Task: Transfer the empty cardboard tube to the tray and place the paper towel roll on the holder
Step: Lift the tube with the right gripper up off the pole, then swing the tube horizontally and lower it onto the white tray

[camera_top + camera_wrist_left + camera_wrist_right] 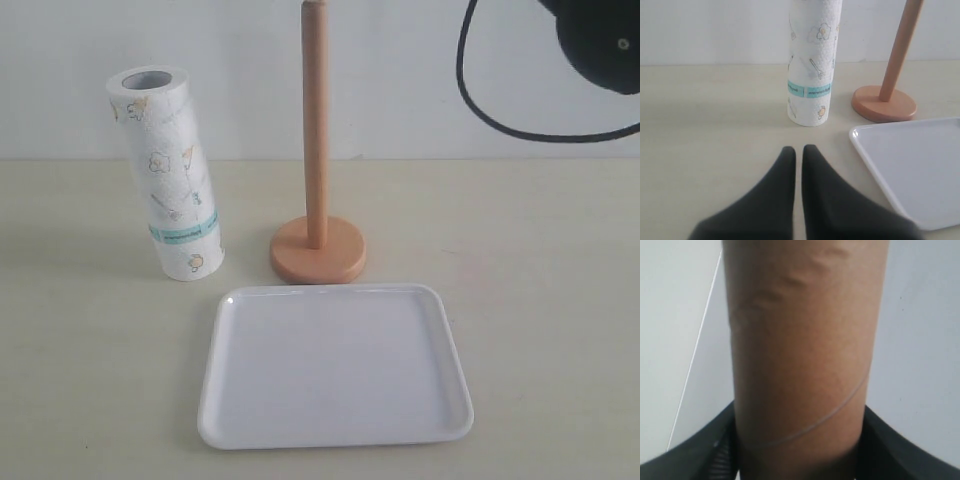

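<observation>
The brown empty cardboard tube, marked by a spiral seam, fills the right wrist view, and my right gripper is shut on it, a black finger on each side. The tube does not show in the exterior view. The white printed paper towel roll stands upright, leaning slightly, left of the wooden holder, whose rod is bare. The white tray lies in front of both with nothing in it. My left gripper is shut on nothing, well above the table and well back from the roll.
A black part of the right arm and its looping cable hang at the top right of the exterior view. A pale wall stands close behind the table. The holder and tray also show beside the roll in the left wrist view.
</observation>
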`<state>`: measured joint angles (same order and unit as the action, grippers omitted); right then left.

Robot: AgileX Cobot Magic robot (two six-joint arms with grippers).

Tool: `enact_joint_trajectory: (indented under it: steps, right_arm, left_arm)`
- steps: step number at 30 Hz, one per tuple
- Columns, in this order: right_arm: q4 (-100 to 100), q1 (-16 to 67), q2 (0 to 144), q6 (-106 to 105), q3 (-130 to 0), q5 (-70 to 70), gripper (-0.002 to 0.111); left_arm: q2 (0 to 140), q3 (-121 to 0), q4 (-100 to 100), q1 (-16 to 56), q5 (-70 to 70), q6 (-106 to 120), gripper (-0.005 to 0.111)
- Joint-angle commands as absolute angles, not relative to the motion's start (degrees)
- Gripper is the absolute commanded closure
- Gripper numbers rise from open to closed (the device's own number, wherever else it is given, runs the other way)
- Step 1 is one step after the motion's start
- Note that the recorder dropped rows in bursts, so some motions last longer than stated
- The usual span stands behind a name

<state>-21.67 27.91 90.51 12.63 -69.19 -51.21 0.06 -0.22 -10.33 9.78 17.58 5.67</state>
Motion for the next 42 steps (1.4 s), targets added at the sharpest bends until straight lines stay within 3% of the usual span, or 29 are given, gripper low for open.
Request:
enact_joint_trajectory:
  steps: [1,5,16,30,42]
  right_arm:
    - [-21.36,27.92,85.17,12.79,-69.48,-49.14,0.108]
    - [-21.36,27.92,77.34,12.69,-69.38,-41.4,0.108]
    - [-21.73,27.92,60.14,-7.24,-69.38,-1.46,0.108]
    - [-21.49,27.92,59.89,-27.48,-69.38,27.66,0.108]
    - [-10.26,29.77,63.79,-46.67,-69.28,40.69,0.108]
  left_arm:
    - [0.0,0.0,-10.74,9.78,17.59,5.87,0.103]
    - [0.0,0.0,-10.74,9.78,17.59,5.87,0.103]
    - [0.0,0.0,-10.74,9.78,17.59,5.87,0.103]
    - [0.0,0.0,-10.74,9.78,17.59,5.87,0.103]
    - [0.0,0.0,-10.74,9.78,17.59,5.87,0.103]
